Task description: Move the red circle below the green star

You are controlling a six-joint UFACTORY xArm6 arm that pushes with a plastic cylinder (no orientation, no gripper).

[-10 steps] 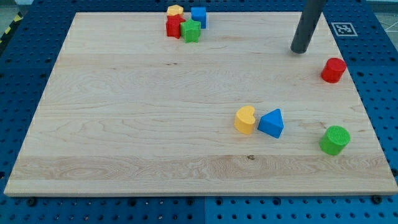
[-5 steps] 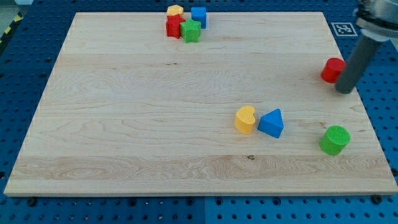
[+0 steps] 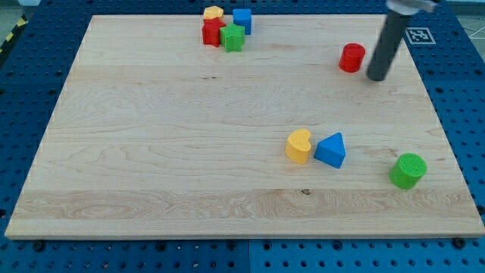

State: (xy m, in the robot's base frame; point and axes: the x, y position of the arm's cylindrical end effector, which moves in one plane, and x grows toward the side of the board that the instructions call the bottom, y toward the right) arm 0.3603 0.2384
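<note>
The red circle (image 3: pixel 351 58) is a short red cylinder near the board's upper right. My tip (image 3: pixel 375 76) stands just to its right and slightly below, a small gap apart. The green star (image 3: pixel 233 38) sits near the view's top, left of centre, pressed against a red block (image 3: pixel 211 32), with a yellow block (image 3: pixel 214 13) and a blue block (image 3: pixel 242 20) in the same cluster. The red circle lies far to the right of the green star, a little lower than it.
A yellow heart-like block (image 3: pixel 298 145) and a blue triangle (image 3: pixel 331 150) sit side by side at lower right of centre. A green cylinder (image 3: pixel 408 170) stands near the board's right edge. The wooden board (image 3: pixel 151 152) lies on a blue pegboard.
My tip swung from above the red circle to its right side and then pushed it up and left. The circle moved from near the right edge toward the view's top left.
</note>
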